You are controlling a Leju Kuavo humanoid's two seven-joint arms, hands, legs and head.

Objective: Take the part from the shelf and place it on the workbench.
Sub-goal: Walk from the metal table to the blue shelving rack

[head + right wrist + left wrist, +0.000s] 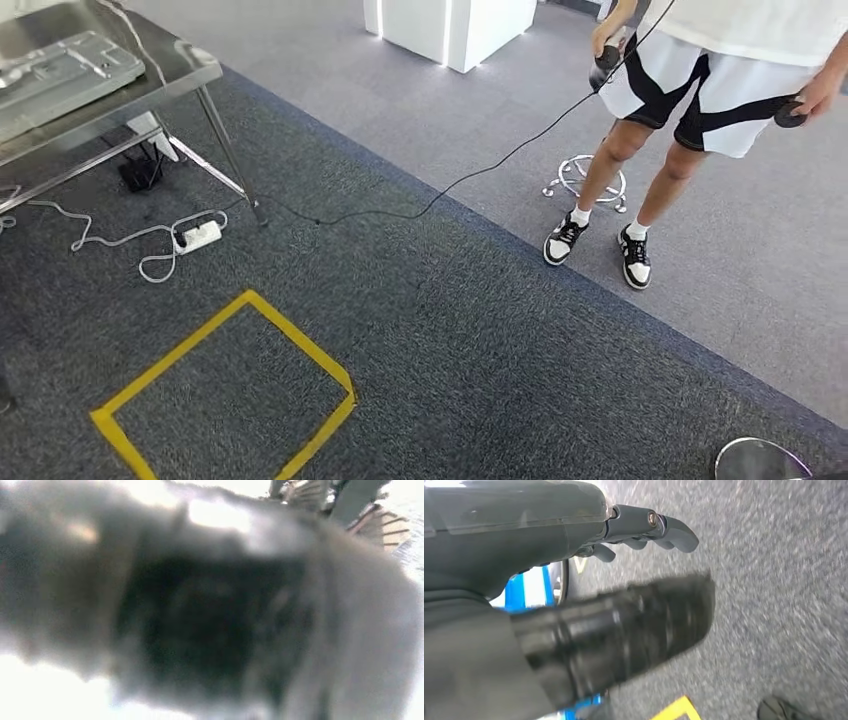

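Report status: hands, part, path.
Left hand hangs over carpet, holding nothing. Right hand too blurred to read. Metal part lies on workbench. Person and cable ahead.

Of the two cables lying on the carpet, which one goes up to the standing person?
The thin black cable: it rises to the person's hand. The white cable instead ends at the white power strip beside the metal table.

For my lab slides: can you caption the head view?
A person holding controllers stands beside a yellow tape square on grey carpet, near a metal table.
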